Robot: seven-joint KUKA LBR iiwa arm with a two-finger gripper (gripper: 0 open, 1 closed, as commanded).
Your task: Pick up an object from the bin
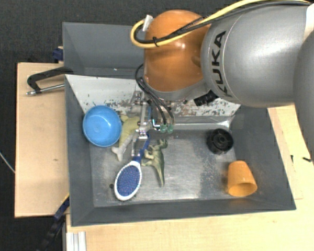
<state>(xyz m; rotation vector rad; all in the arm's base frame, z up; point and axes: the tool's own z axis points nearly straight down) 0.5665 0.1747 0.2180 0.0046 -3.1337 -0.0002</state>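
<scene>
My gripper hangs below the arm's wrist in the middle of the bin, open, its two fingers apart and pointing down with nothing visibly between them. Just under its tips lie the handle end of a white brush with blue bristles and a green toy dinosaur stretched toward the bin's front. A pale yellowish toy lies right beside the left finger, partly hidden by it.
A blue bowl sits at the left wall. At the right lie a black round knob and an orange cup on its side. The arm's orange cover hides the bin's back middle.
</scene>
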